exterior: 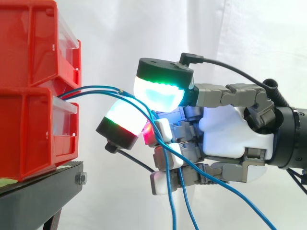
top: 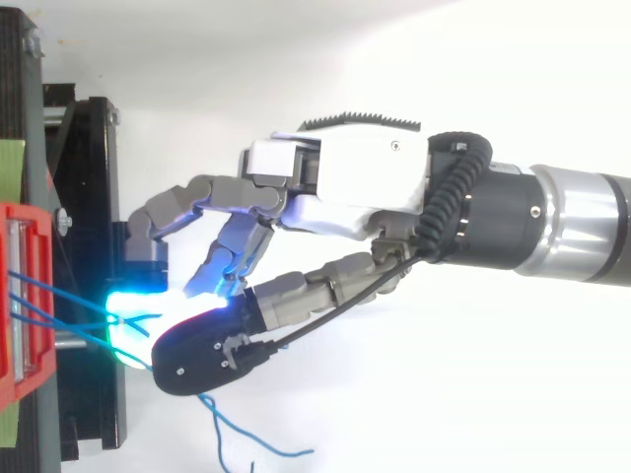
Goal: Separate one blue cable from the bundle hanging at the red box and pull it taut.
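Thin, glossy blue cables (exterior: 98, 88) leave the gap between two stacked red bins (exterior: 29, 52). They run level across open air to the robot hand (exterior: 230, 134). The bins are hard moulded plastic with ribbed walls and clear strips along their front lips. They sit on a black metal stand (exterior: 38, 191) with a bolt at its edge.

The robot hand is white shell and grey jointed metal. Its fingers curl toward the bins, and two thick glowing pads (exterior: 160, 93) close together on the cables where the strands cross. One pad is green and cyan, the other white and green. Past the pads the cables drop slack in front of the lower fingers, partly covering them. A plain white curtain (exterior: 144, 28) hangs behind.
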You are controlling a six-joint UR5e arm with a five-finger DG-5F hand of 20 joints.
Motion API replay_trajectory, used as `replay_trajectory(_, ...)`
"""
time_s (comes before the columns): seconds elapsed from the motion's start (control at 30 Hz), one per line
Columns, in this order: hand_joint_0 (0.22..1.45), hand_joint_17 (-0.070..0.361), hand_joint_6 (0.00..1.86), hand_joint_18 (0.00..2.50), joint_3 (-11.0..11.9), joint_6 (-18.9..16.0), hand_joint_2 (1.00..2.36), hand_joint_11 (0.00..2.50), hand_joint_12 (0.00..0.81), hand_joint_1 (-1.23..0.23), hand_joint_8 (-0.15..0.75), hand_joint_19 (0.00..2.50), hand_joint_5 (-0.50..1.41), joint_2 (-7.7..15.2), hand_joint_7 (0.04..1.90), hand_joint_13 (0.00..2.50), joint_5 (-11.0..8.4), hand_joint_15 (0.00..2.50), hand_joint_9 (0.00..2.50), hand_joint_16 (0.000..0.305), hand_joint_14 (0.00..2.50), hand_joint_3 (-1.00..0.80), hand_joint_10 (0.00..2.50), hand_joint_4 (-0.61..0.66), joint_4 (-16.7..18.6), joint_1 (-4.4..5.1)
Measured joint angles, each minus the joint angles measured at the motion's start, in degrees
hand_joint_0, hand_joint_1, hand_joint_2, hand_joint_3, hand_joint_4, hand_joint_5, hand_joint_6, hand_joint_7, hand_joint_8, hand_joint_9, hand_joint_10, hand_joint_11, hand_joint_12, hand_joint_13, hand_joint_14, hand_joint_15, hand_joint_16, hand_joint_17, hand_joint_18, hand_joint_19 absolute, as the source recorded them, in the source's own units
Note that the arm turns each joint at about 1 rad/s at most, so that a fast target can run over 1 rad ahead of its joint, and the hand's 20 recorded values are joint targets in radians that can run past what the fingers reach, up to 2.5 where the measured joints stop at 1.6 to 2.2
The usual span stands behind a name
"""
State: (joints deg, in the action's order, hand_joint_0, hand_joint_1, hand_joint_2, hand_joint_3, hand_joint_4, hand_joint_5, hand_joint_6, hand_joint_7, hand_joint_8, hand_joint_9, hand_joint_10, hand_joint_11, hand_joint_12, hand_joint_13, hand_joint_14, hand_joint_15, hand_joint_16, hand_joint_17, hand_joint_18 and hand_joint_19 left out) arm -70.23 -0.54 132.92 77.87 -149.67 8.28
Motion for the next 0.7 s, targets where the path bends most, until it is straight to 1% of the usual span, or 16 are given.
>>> replay_trajectory(0.13,0.72,0.092,0.82,0.93,0.0,0.5,1.02,0.96,0.405,-0.79,0.358,0.57,-0.21,-0.6,0.97,1.20,0.02,0.70,1.07,0.041,0.02,-0.18,0.02,0.26,-2.0,-0.05)
replay_trajectory(0.2,0.71,0.092,0.84,0.94,0.0,0.7,1.02,0.98,0.407,-0.83,0.355,0.56,-0.21,-0.8,0.97,1.20,0.10,0.71,1.07,0.041,0.02,-0.24,0.02,0.25,-3.0,-0.05)
replay_trajectory(0.23,0.70,0.092,0.84,0.94,0.0,0.7,1.01,1.00,0.407,-0.84,0.357,0.55,-0.21,-0.9,0.98,1.20,0.19,0.71,1.07,0.041,0.02,-0.31,0.02,0.25,-3.4,-0.06)
replay_trajectory(0.27,0.70,0.093,0.86,0.94,0.0,0.8,1.01,1.00,0.409,-0.84,0.361,0.55,-0.21,-1.1,0.97,1.20,0.33,0.71,1.08,0.041,0.02,-0.37,0.02,0.26,-3.9,-0.08)
replay_trajectory(0.3,0.70,0.092,0.86,0.94,0.0,0.8,1.01,1.00,0.409,-0.84,0.362,0.56,-0.21,-1.2,0.97,1.20,0.41,0.71,1.09,0.041,0.02,-0.38,0.02,0.26,-4.2,-0.09)
replay_trajectory(0.37,0.69,0.092,0.86,0.93,0.0,0.9,1.00,1.00,0.406,-0.82,0.372,0.56,-0.19,-1.3,1.01,1.20,0.52,0.71,1.13,0.041,0.02,-0.48,0.02,0.24,-4.9,-0.11)
replay_trajectory(0.4,0.68,0.092,0.86,0.93,0.0,0.9,1.00,1.00,0.402,-0.82,0.369,0.56,-0.19,-1.4,1.03,1.20,0.55,0.71,1.15,0.041,0.02,-0.50,0.02,0.24,-5.3,-0.14)
replay_trajectory(0.47,0.65,0.090,0.84,0.93,0.0,1.0,1.00,0.99,0.401,-0.80,0.378,0.57,-0.16,-1.5,1.09,1.21,0.59,0.72,1.21,0.040,0.02,-0.50,0.02,0.23,-5.8,-0.17)
replay_trajectory(0.53,0.64,0.090,0.84,0.93,0.0,1.0,1.00,0.99,0.399,-0.78,0.375,0.58,-0.16,-1.7,1.08,1.22,0.60,0.72,1.23,0.040,0.02,-0.50,0.02,0.23,-6.2,-0.22)
replay_trajectory(0.63,0.64,0.089,0.82,0.94,0.0,1.2,1.00,0.98,0.396,-0.69,0.376,0.60,-0.14,-2.0,1.14,1.23,0.61,0.71,1.26,0.040,0.02,-0.49,0.02,0.20,-6.7,-0.30)
replay_trajectory(0.67,0.64,0.090,0.82,0.94,0.0,1.3,1.01,0.99,0.396,-0.68,0.377,0.61,-0.14,-2.1,1.16,1.23,0.61,0.72,1.26,0.040,0.02,-0.44,0.02,0.18,-6.8,-0.35)
replay_trajectory(0.7,0.64,0.092,0.83,0.94,0.0,1.4,1.01,0.99,0.400,-0.67,0.377,0.61,-0.15,-2.4,1.19,1.23,0.60,0.72,1.24,0.041,0.02,-0.33,0.02,0.16,-7.1,-0.41)
